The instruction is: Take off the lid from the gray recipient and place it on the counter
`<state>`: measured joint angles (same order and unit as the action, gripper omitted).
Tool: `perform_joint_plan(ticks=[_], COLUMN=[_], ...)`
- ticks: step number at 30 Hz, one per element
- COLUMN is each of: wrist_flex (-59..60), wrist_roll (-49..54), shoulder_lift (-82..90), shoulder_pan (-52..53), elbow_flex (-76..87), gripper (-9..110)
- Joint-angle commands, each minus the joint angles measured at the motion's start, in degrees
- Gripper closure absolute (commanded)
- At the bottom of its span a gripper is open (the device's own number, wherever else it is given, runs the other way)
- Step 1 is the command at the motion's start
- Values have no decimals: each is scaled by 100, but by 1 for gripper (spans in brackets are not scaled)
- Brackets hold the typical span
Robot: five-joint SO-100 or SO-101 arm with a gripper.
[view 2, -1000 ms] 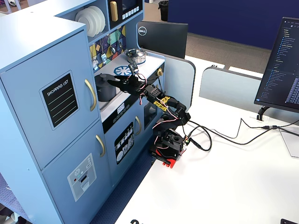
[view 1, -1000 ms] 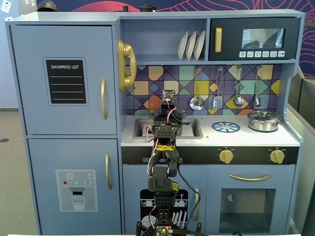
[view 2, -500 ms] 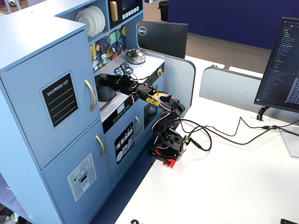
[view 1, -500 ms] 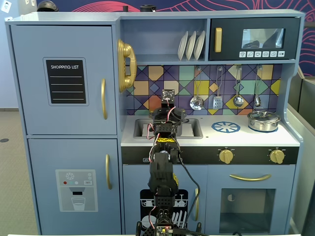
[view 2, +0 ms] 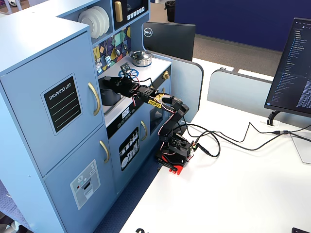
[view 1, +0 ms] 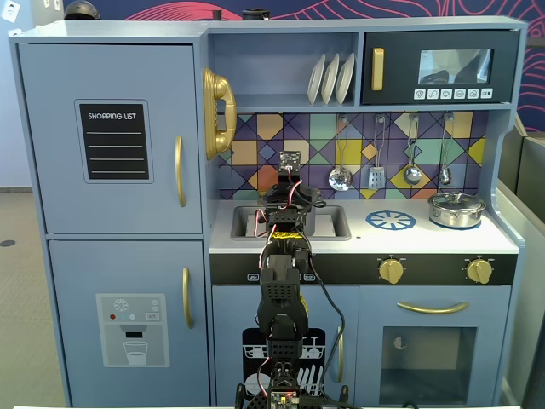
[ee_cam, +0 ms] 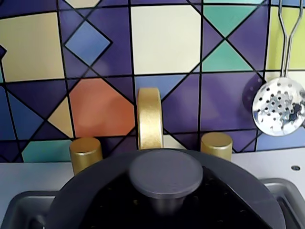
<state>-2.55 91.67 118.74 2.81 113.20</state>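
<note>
Blue toy kitchen fills the front fixed view: fridge doors at left, tiled backsplash [view 1: 375,141] mid frame, white surface [view 1: 426,239] running along the middle right.

Going left to right in that view: sink [view 1: 336,223] near centre, with the arm [view 1: 281,290] reaching up from the bottom centre and covering most of it. Right of the sink is the printed blue burner mark [view 1: 391,221], bare. Far right sits a shiny steel pan [view 1: 456,209] with its own lid, not the task item.

Wrist view: gold tap [ee_cam: 150,119] at centre with two gold knobs either side, perforated ladle [ee_cam: 279,106] hanging at right. Lower centre is the lid [ee_cam: 76,198], dark gray, knob [ee_cam: 165,174] right under the camera. It looks seated in the sink area, sink rim showing at the lower corners. The gray recipient [view 2: 110,91] itself only shows in the side fixed view, upper left of centre, dark cylinder at the sink.

Claw: black fingers visible around the knob in the wrist view, but cannot tell how open it is or whether it has the knob.

Progress, as a judgement: early. Lid appears on the pot, not yet lifted. Left to do: grip knob, lift, carry right, set it down on the surface.
</note>
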Motion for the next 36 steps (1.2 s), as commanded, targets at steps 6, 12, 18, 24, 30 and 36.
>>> perform_joint_plan(ticks=[6,12,18,24,30,36], wrist_flex=[-53,220,562,229,-589,-1345], wrist_roll=[141,193,35,-202,-325,-299], shoulder_lift=[527,940,1222,1020,308,-475], shoulder_pan=[-44,527,1652,2689,3015,3032], elbow_flex=[-791,-835,-738,-299,123,369], gripper=[102,102,102,102,102,102])
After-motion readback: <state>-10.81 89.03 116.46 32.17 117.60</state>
